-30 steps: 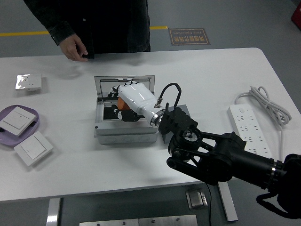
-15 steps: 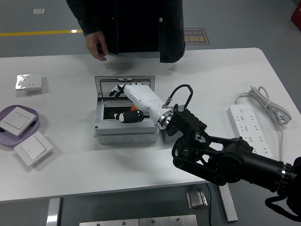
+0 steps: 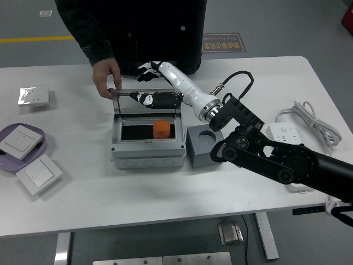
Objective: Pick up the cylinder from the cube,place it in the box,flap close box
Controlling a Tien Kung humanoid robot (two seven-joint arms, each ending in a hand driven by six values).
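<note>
The orange cylinder (image 3: pixel 162 130) is standing upright inside the open box (image 3: pixel 148 150), beside the grey cube (image 3: pixel 203 147) with its empty round socket. The right hand (image 3: pixel 156 70) is reaching over the raised lid (image 3: pixel 146 98), fingers spread and gripping nothing. A person's hand (image 3: pixel 106 80) is touching the lid's far left corner.

Hidden and cropped parts

The person (image 3: pixel 138 33) is cut off above the chest; the right robot hand (image 3: pixel 148 69) fingertips blur against the dark jacket; the cylinder's (image 3: pixel 162 130) base sits hidden inside the box (image 3: pixel 148 152).
</note>
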